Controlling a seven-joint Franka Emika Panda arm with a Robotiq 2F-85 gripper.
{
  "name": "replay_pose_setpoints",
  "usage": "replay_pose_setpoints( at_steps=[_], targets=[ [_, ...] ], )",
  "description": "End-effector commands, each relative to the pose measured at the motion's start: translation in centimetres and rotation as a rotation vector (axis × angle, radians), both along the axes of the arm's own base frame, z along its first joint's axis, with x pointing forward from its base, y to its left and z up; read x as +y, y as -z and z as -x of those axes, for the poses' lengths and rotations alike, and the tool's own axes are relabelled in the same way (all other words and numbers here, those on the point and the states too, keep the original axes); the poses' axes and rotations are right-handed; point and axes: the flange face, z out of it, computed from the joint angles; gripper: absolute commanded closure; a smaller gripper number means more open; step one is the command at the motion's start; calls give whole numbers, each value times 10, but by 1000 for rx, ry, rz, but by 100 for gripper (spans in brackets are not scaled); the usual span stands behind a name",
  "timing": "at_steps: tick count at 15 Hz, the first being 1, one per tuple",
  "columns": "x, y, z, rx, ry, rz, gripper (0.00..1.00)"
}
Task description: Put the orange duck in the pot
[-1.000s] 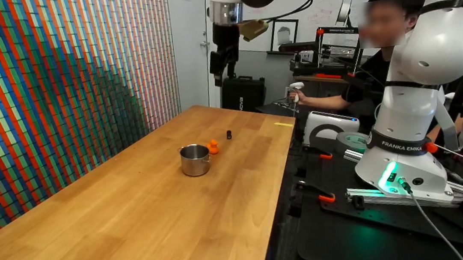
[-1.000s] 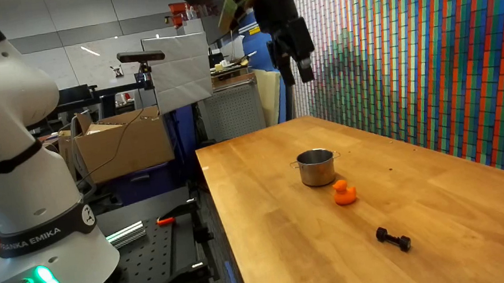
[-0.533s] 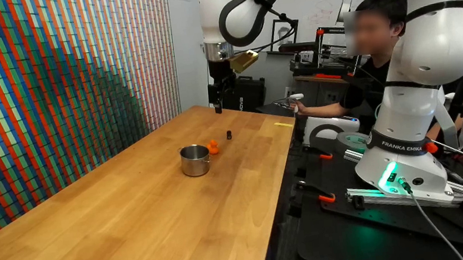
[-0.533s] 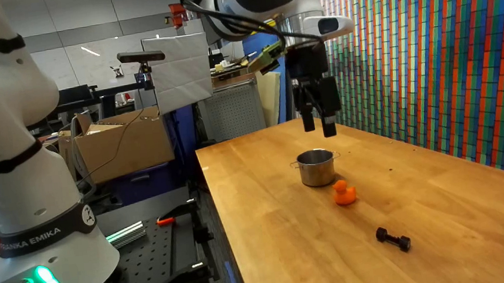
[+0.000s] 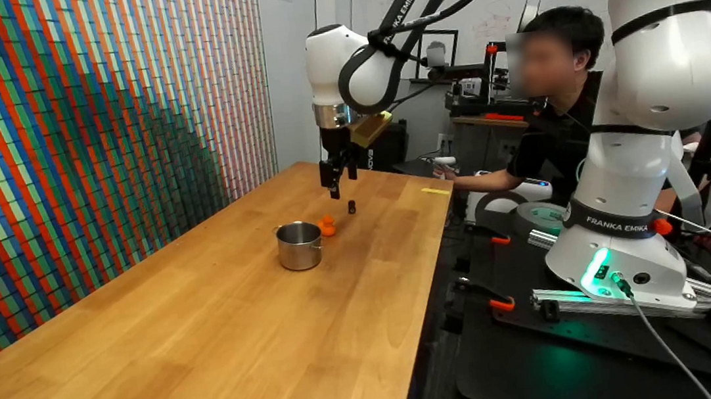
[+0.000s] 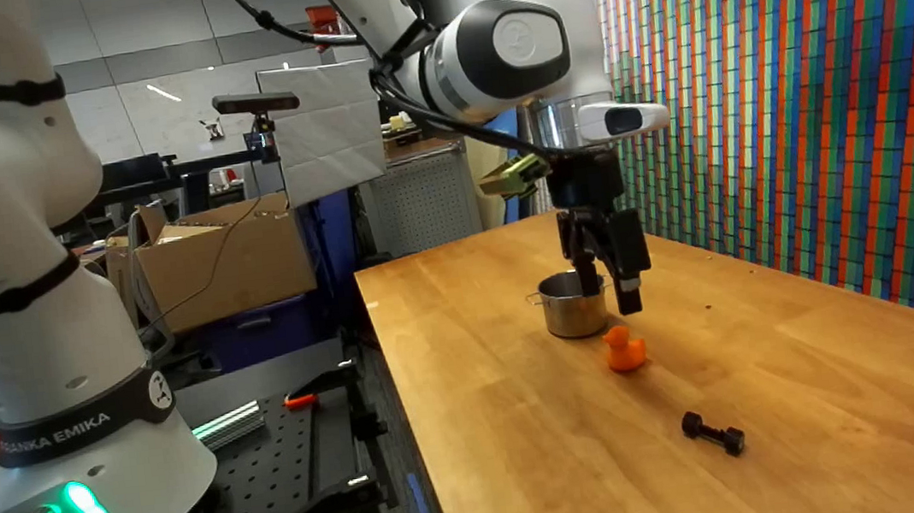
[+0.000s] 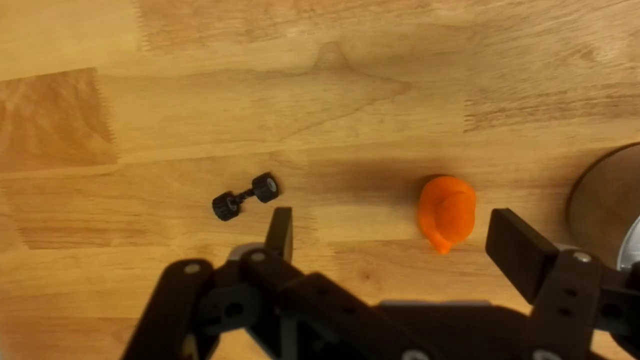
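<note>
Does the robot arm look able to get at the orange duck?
Probably yes: the pincer hangs open, and in the wrist view nothing stands between it and the orange duck. The pot stands close by, though, so room may be tight.

Wrist view close overhead, both exterior views slanting across table (image 5: 212, 347)

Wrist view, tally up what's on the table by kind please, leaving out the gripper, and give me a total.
Duck: 1, orange
Pot: 1, cut off by the right edge
Wheel pair: 1, black, joined by a thin rod
Total: 3
</note>
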Motion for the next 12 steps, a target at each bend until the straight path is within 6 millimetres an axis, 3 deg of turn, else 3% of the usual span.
replay_pose_setpoints(
  at_steps=[1, 6, 12],
  targets=[
    [7, 22, -22, -80, 5, 51, 0],
    [21, 45, -31, -127, 13, 80, 0],
    [36, 64, -21, -118, 66, 73, 0]
  ],
)
